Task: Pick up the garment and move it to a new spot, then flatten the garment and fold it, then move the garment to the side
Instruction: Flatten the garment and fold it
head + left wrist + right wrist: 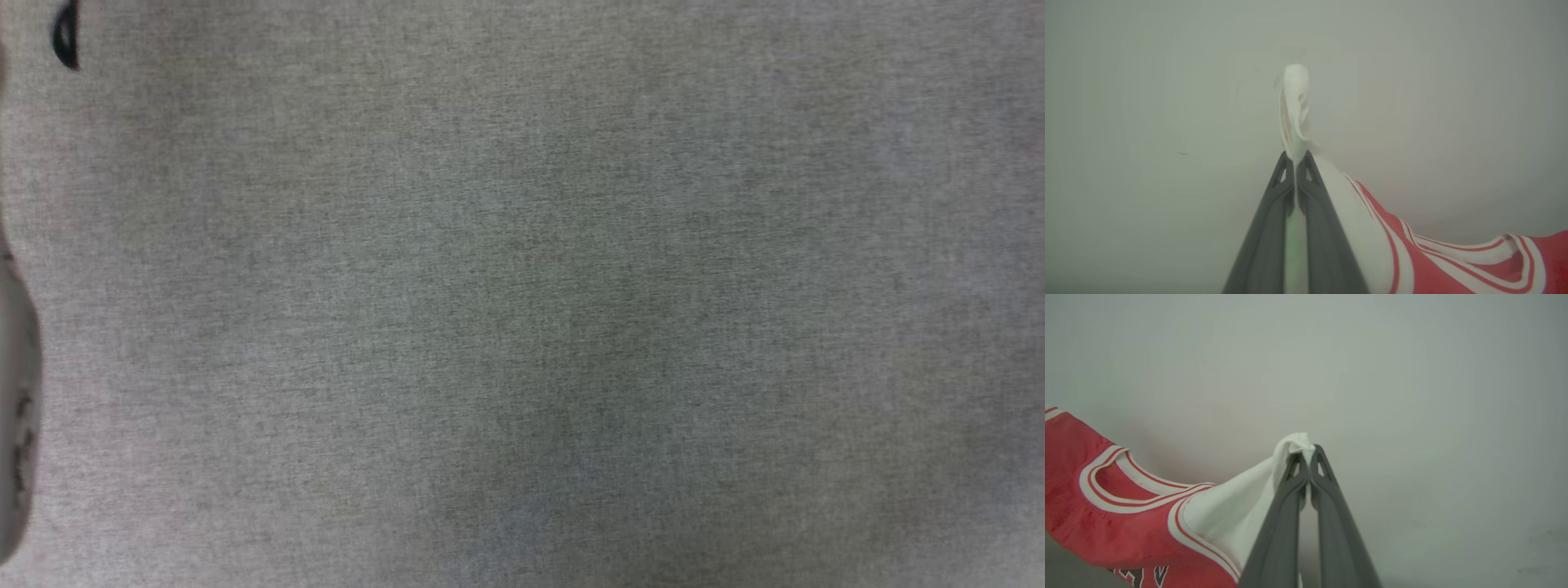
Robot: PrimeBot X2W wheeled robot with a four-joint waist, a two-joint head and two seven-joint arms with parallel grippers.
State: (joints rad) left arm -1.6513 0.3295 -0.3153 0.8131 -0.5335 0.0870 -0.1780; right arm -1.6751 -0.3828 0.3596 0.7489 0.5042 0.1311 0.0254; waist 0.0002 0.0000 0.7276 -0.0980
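Observation:
The garment [1437, 261] is a bright red jersey with white sleeves and white-and-red striped trim. In the left wrist view my left gripper [1295, 157] is shut on a pinch of its white fabric, which sticks up past the fingertips; the red body hangs off to the lower right. In the right wrist view my right gripper [1306, 451] is shut on another white edge of the garment [1106, 506], whose red body with an armhole trim and black lettering spreads to the lower left. The jersey hangs stretched between both grippers.
The head view looks down on a grey woven cloth surface [522, 294]. A small dark curved shape [65, 37] sits at its top left, and a pale blurred form [16, 392] runs along the left edge. Behind both grippers is a plain pale background.

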